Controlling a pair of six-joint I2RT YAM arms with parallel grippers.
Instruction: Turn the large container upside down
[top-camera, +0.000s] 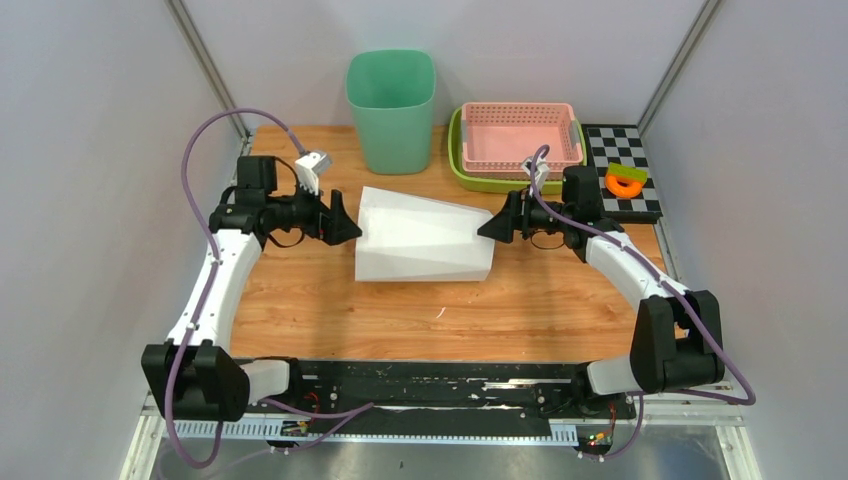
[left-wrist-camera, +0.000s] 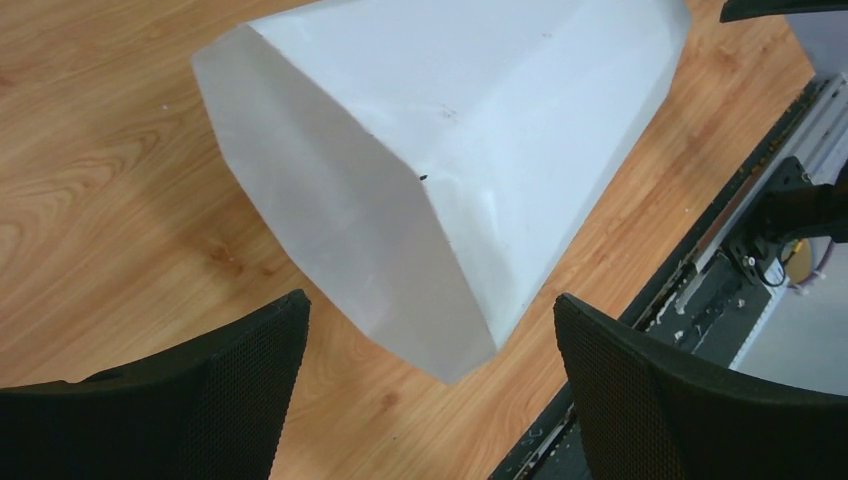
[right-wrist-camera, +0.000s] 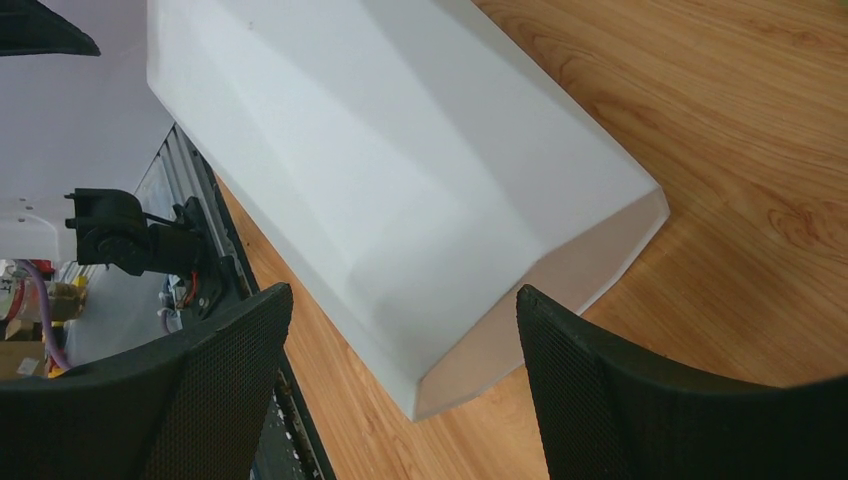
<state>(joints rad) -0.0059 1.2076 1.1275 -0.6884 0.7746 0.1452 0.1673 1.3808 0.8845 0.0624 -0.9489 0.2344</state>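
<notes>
One wide wooden table (top-camera: 300, 310) carries everything. In its middle lies the large container (top-camera: 420, 240), white and faceted, on its side, with the broader end toward the left and the narrower end toward the right. Behind it stand a green bin (top-camera: 392, 100) and a pink basket (top-camera: 515, 108), both apart from it. The left gripper (top-camera: 352, 222) waits just beside the broader end and the right gripper (top-camera: 485, 228) just beside the narrower one. Both have their fingers spread wide and hold nothing. I think the good way is to press on the two ends evenly, then roll both wrists together, slowly, so the smooth wall does not slip out.
</notes>
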